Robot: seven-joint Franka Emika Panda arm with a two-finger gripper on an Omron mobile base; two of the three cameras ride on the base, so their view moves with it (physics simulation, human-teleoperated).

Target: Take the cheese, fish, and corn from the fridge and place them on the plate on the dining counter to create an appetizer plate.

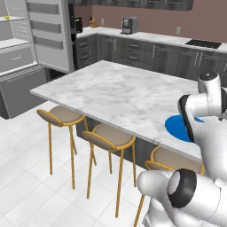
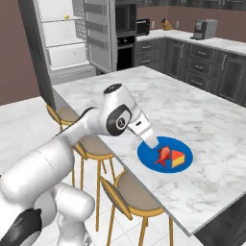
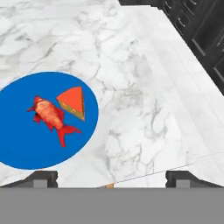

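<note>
In the middle of the kitchen stands the dining counter (image 2: 192, 115), a white-and-grey marble island with yellow-framed round stools (image 1: 107, 137) tucked along its near edge. Behind it, dark wall cabinets (image 1: 146, 53) carry a second marble worktop with a coffee machine (image 1: 129, 25) on it. At the far left, the fridge (image 2: 67, 43) stands open, its ribbed door (image 1: 49, 33) swung out and its white shelves exposed. A small yellow item (image 1: 6, 17) lies on an upper shelf; it is too small to identify with certainty.

The blue plate (image 2: 146, 154) lies flat on the counter near the stool-side edge. The fish (image 3: 51, 117) and the cheese (image 3: 73, 103) lie on the plate, close beside each other; whether they touch cannot be told.

The white arm reaches from the base over the counter edge, its forearm angled downward toward the plate. The gripper (image 3: 111, 178) hangs above the counter, offset to one side of the plate. Its two dark fingertips (image 3: 43, 178) stand wide apart with nothing between them.

In the left base view, the arm's upper links cover part of the plate. In the right base view, the hand overlaps the plate's upper-left rim.
</note>
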